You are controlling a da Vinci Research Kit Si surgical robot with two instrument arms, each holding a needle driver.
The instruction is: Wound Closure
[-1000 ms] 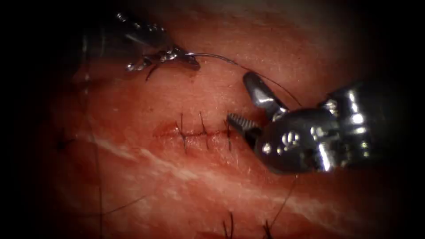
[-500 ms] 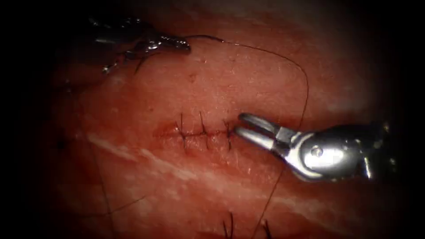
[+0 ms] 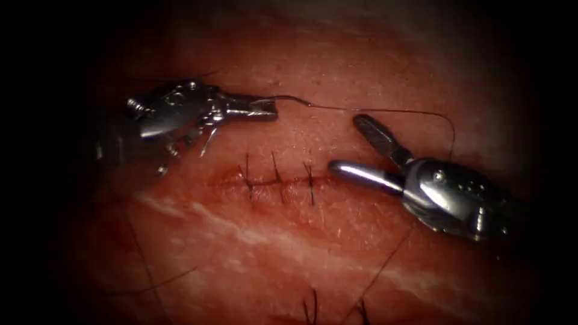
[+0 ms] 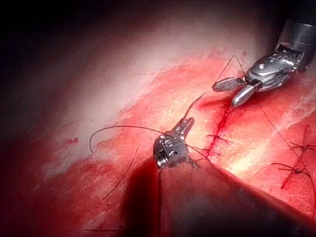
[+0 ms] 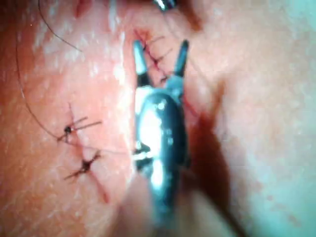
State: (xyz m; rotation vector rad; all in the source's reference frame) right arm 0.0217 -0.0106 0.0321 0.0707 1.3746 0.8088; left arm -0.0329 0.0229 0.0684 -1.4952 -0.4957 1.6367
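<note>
Two shiny steel hands, left hand ridged, right hand smooth, rounded, w/ small screws

My endoscope looks down on the stitched cut from above and in front; both wrist cameras peer closely along their shafts, sharing that cut.

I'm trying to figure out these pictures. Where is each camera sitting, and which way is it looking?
Endoscope view: sits above and in front, looking down at the cut in the tissue; left tool shut on the needle, right tool open and holding nothing.
Left wrist view: rides on the left arm, looking along its shaft at its own tool; the right tool shows beyond.
Right wrist view: rides on the right arm, looking along its shaft at its open tool.
All three share the stitched cut.
</note>
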